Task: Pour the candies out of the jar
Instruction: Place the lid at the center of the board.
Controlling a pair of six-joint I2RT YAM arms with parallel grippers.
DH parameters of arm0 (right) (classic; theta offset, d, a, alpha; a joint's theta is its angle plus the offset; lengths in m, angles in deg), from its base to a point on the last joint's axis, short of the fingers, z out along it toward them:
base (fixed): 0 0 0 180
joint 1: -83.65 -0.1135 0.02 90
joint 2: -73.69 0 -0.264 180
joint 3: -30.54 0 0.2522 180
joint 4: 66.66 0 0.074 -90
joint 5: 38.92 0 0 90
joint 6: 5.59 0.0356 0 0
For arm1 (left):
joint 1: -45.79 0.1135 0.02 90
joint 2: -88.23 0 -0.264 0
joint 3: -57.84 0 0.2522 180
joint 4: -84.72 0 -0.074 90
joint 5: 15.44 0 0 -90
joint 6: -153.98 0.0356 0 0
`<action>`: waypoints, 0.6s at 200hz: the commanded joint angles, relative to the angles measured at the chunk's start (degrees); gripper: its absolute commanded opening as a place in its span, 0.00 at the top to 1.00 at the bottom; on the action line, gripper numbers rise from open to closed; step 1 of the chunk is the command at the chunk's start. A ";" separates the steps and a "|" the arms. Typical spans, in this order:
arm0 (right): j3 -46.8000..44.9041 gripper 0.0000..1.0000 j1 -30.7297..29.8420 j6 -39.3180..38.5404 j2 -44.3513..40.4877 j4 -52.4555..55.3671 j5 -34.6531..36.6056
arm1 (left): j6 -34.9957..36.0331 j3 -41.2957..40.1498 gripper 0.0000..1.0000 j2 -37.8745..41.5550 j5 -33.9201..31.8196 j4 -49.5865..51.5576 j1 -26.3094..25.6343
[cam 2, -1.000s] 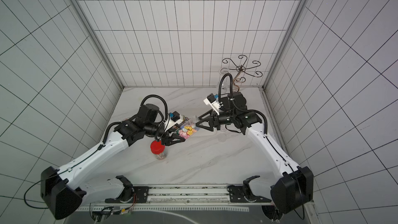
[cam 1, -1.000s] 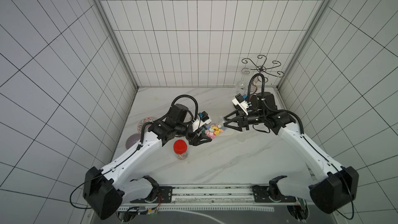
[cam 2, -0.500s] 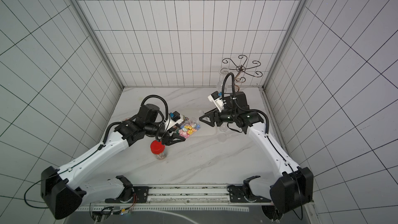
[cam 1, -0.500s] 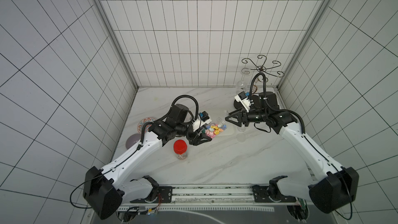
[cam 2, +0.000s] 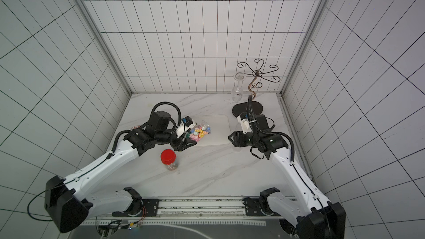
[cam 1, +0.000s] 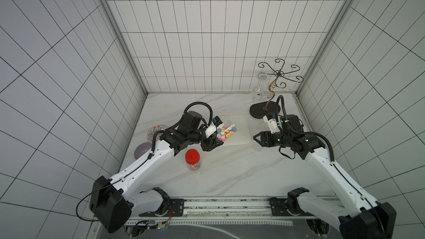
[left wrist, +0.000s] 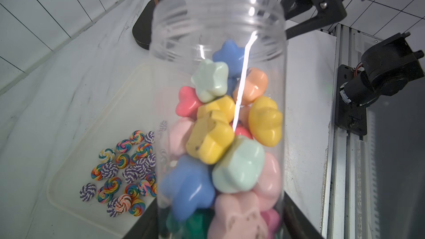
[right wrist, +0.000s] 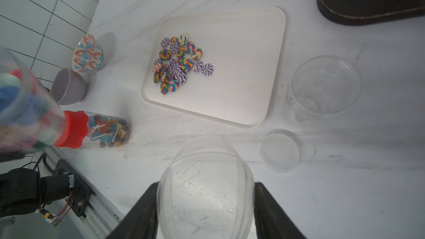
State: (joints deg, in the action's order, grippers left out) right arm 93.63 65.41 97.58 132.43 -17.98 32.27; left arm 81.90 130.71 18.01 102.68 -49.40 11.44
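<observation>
My left gripper [left wrist: 218, 226] is shut on a clear jar [left wrist: 218, 42] with no lid, full of pastel candies [left wrist: 213, 143]. In both top views the jar [cam 1: 226, 132] [cam 2: 200, 132] leans over the left part of a white tray [cam 1: 241, 134]. Swirl-patterned candies [right wrist: 179, 63] lie in a heap on the tray [right wrist: 241, 77]. My right gripper [right wrist: 205, 203] is shut on a round clear lid [right wrist: 205, 187], its fingers pressed on both sides. It hovers off the tray's right edge in a top view [cam 1: 256, 137].
A red-lidded jar [cam 1: 192, 158] of lollipops stands in front of the left gripper. A patterned bowl [right wrist: 88, 54] and a grey bowl [right wrist: 69, 86] sit by the left wall. An empty clear jar [right wrist: 325, 86], a small clear lid [right wrist: 279, 152] and a black glass stand [cam 1: 264, 110] are on the right.
My right gripper has drawn back to the right, away from the jar's mouth, with the clear lid in it. The left arm and jar have moved and turned a little.
</observation>
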 commanded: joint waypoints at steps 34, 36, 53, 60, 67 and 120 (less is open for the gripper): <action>-14.92 0.40 -0.63 9.07 -4.80 -1.60 5.02 | -0.51 0.04 0.48 -0.01 -0.65 -4.21 -0.02; -14.90 0.40 -1.00 9.29 -4.85 -1.49 5.61 | -0.51 0.04 0.48 -0.05 -0.64 -4.20 -0.02; -14.70 0.38 -2.54 11.60 -4.42 -1.31 8.23 | -0.51 0.12 0.48 -0.21 -0.70 -4.17 -0.02; -15.15 0.38 -2.78 12.23 -3.54 -1.41 8.46 | -0.64 0.13 0.48 -0.23 -0.70 -4.21 -0.02; -15.01 0.38 -3.68 12.70 -2.24 -1.15 9.10 | -0.62 0.21 0.48 -0.27 -0.70 -4.21 -0.02; -19.85 0.38 -9.59 18.93 3.22 -9.85 12.36 | -0.57 0.13 0.48 -0.01 -1.09 -3.73 -0.02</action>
State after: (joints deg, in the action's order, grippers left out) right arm 77.80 57.72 112.03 134.92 -23.14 41.43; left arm 81.35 130.60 17.55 101.17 -49.64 11.44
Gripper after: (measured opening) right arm 0.628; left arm 0.609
